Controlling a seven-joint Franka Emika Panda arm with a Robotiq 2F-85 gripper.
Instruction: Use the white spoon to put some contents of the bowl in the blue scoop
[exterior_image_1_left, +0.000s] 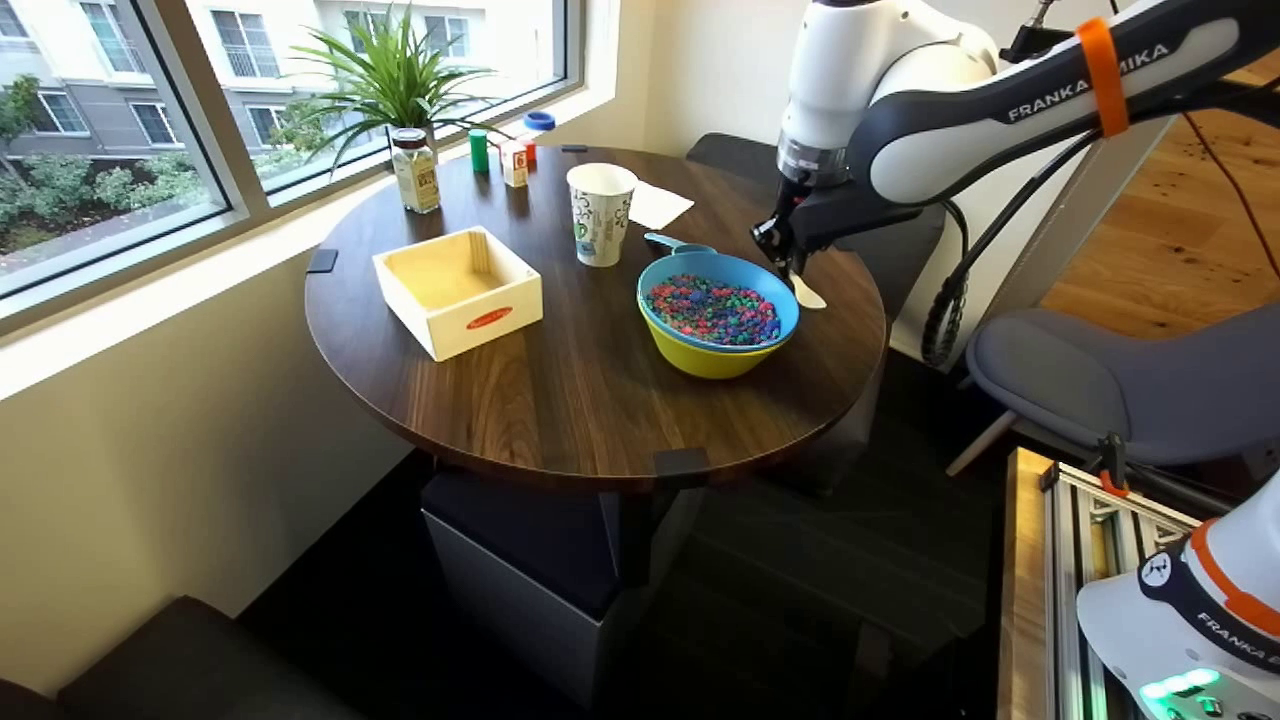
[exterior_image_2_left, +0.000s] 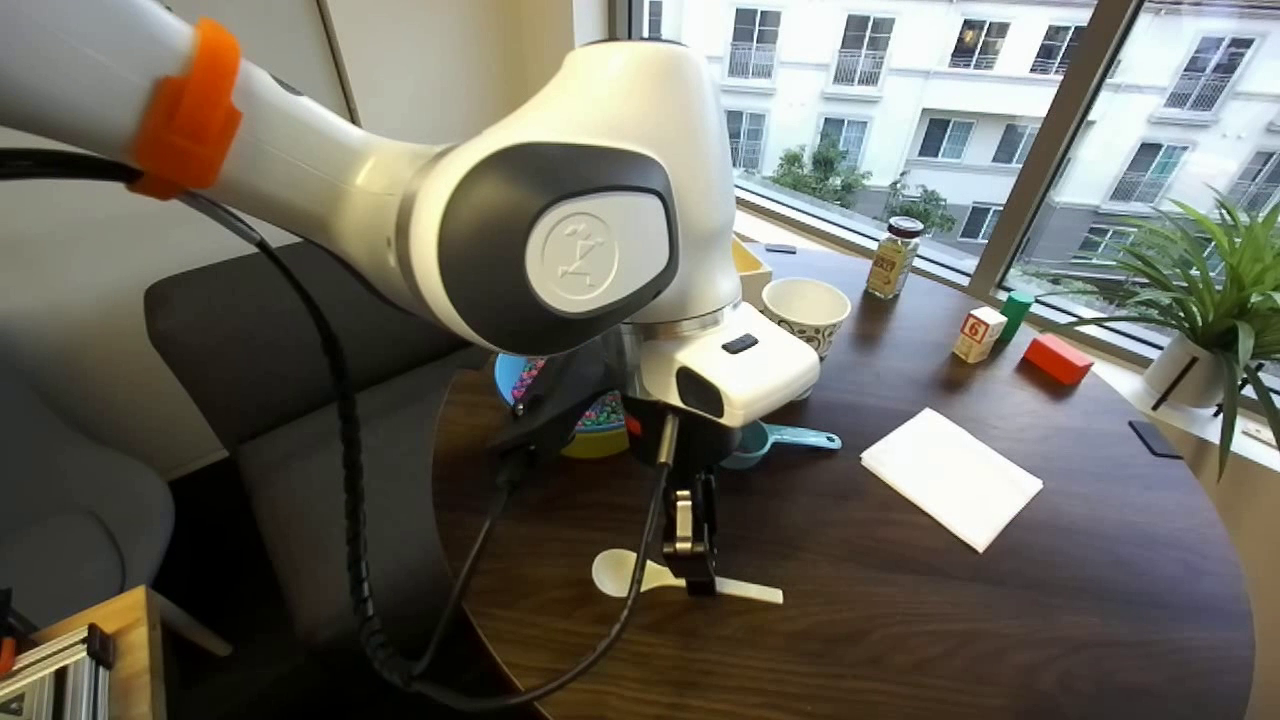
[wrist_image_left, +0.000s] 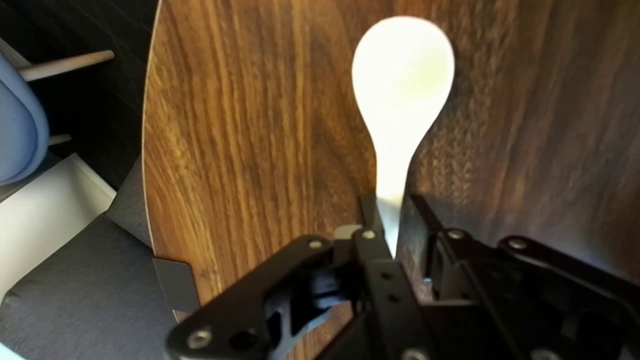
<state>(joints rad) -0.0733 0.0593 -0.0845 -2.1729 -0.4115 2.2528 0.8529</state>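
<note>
Tool (wrist_image_left: 396, 212), jaws apart; white spoon (wrist_image_left: 402, 85), handle between them, head beyond.

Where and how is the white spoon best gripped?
Likely best by the slender handle, pinched across its width from above: the white spoon lies flat on the table, and this leaves its broad head free to scoop.

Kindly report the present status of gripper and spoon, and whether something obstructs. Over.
Gripper open, straddling white spoon at the handle. Spoon lying on round table. No obstruction visible around handle.
</note>
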